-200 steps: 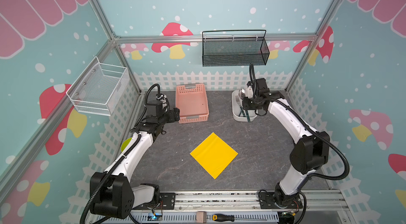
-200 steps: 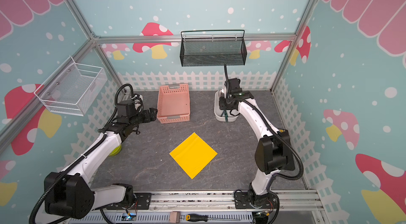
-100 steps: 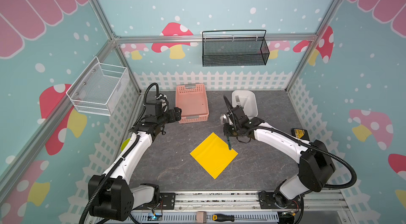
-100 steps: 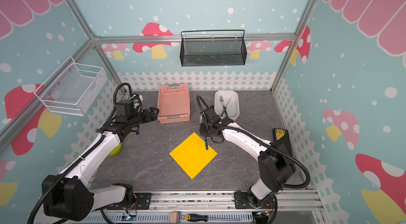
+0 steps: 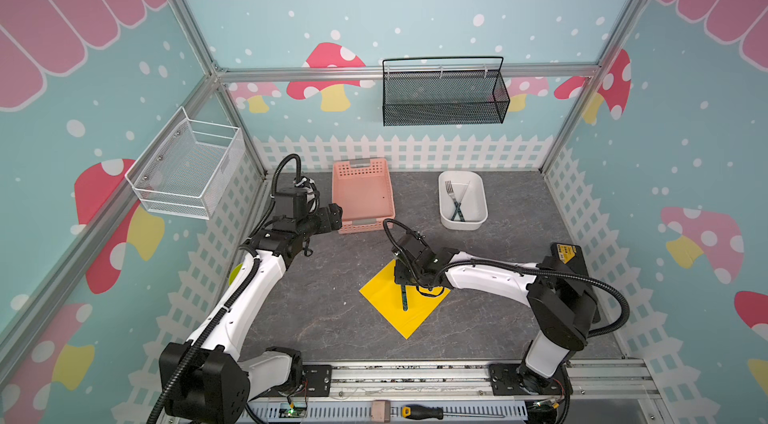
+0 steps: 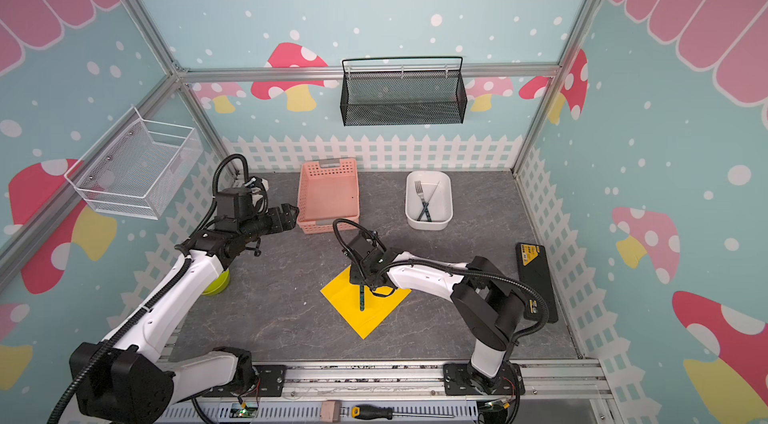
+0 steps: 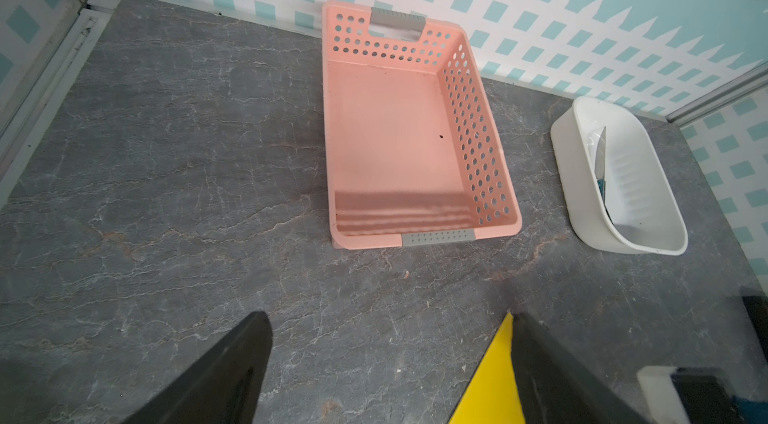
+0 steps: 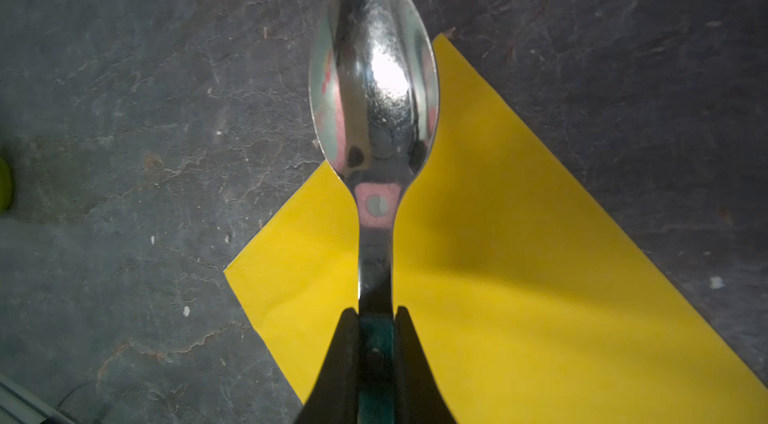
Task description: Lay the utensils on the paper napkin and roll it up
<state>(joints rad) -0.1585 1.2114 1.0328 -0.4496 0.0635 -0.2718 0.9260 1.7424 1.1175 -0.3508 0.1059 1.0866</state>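
My right gripper (image 5: 405, 278) is shut on the spoon (image 8: 374, 68), gripping it at the top of its dark teal handle just above the yellow paper napkin (image 5: 405, 301). In the right wrist view the silver bowl reaches past the napkin's (image 8: 519, 276) far corner. In both top views the handle (image 6: 362, 297) shows over the sheet. The fork (image 5: 451, 193) and knife (image 5: 463, 197) lie in a white tub (image 5: 482, 201) at the back right. My left gripper (image 5: 336, 214) stands open and empty by the pink basket's near left corner, above bare table (image 7: 386, 316).
The empty pink basket (image 5: 363, 197) sits at the back centre. A lime-green bowl (image 6: 218, 282) is half hidden under my left arm. A black case with a yellow label (image 5: 567, 255) lies at the right. A screwdriver (image 5: 419, 412) rests on the front rail. Wire baskets hang on the walls.
My right arm swung from the white tub to the napkin with the spoon in its grip, then moved further over the sheet. The left arm barely moved.
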